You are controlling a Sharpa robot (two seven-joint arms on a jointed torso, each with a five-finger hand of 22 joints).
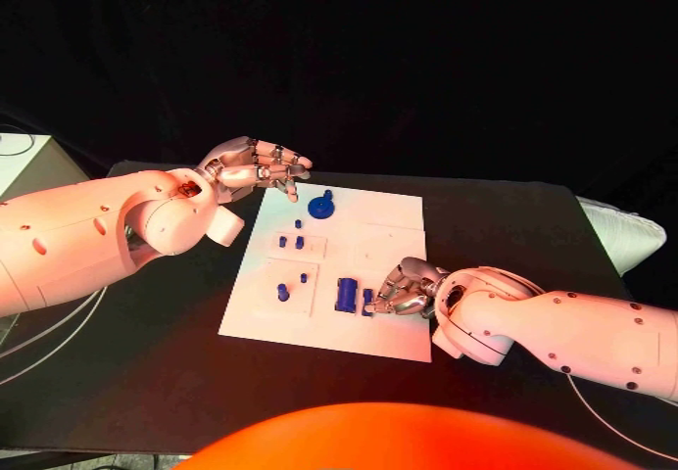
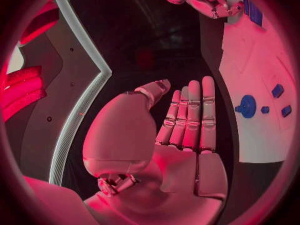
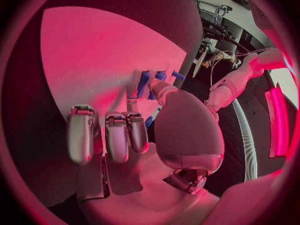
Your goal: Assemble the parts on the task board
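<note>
Watching the right hand point(image 1: 403, 291) closely here, because it's raised over the task board point(image 1: 389, 220), at the board's right-hand side, with its fingers point(image 3: 117, 137) curled down beside the tall blue part point(image 1: 346, 294). I'm guessing it's pinching a smaller blue piece point(image 1: 367, 299) next to that part, but I honestly cannot tell if it's actually gripping or just touching.

What I'm worrying about: if the hold is shallow, the piece could be tipping or sliding away as the hand presses, and a knuckle could be knocking the tall part over since they're so close. The little blue pegs point(image 1: 291, 241) further up the board seem safe.

The left hand point(image 1: 255, 166) is hovering at the board's far corner, holding nothing; the left wrist view is showing its fingers point(image 2: 190, 115) straight and together, palm flat. That view is also showing the round blue part point(image 2: 247, 106) near that corner. The right wrist view is showing blue pieces beyond the thumb, contact hidden.
</note>
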